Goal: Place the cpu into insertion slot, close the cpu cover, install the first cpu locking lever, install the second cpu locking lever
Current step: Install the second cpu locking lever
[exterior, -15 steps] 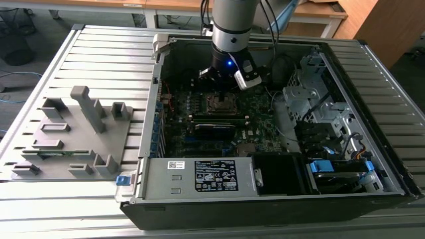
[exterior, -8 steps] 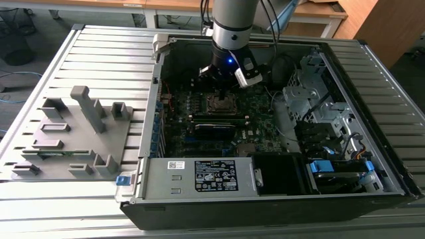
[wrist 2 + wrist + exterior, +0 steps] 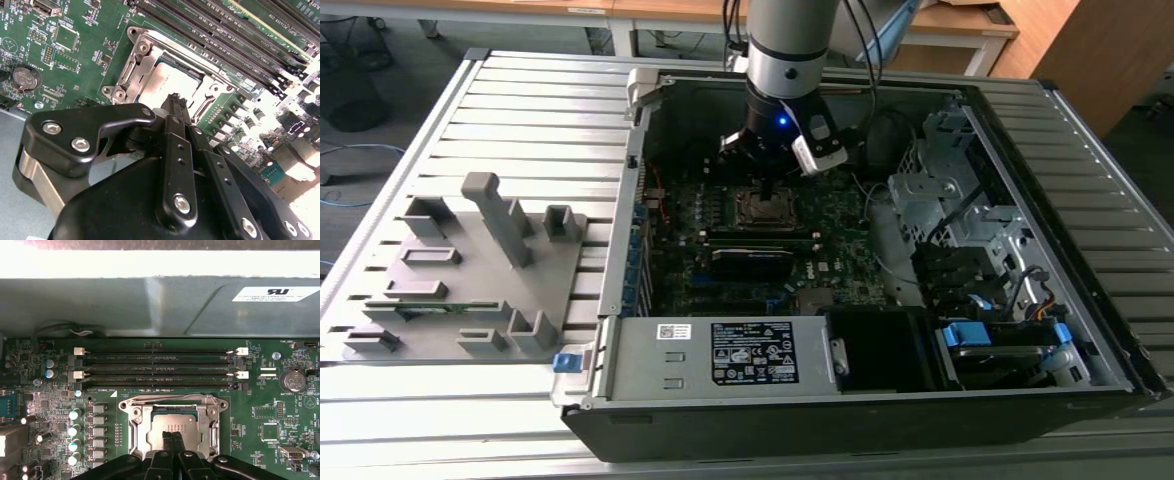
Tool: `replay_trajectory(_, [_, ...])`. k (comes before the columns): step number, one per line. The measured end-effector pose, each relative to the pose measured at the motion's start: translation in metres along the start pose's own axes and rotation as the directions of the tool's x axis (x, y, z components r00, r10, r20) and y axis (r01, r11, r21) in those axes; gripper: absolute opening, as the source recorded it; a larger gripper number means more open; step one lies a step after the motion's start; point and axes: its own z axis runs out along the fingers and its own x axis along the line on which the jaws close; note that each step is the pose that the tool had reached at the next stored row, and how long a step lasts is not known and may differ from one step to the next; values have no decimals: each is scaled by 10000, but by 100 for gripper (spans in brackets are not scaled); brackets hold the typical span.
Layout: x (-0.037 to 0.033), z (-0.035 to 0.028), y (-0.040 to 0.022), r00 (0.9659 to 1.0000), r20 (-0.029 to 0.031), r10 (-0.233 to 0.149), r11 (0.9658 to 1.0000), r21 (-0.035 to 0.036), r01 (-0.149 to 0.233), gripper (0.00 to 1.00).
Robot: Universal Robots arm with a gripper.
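The cpu lies flat in the insertion slot on the green motherboard, its dull grey top showing. The silvery cpu cover lies down around it, framing the chip through its square cut-out. My gripper hangs just above the chip's edge. Its two black fingers are pressed together, shut, with nothing between them. In the exterior view the gripper stands straight over the socket inside the open computer case.
Long black memory slots run beside the socket. A coin battery sits on the board. The power supply fills the case's near side, a drive cage the exterior view's right. A grey fixture stands outside.
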Motion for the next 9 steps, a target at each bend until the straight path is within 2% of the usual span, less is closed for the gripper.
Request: replay_trajectory(9, [0,-36,1,10000,-2,0,10000,4,0,11])
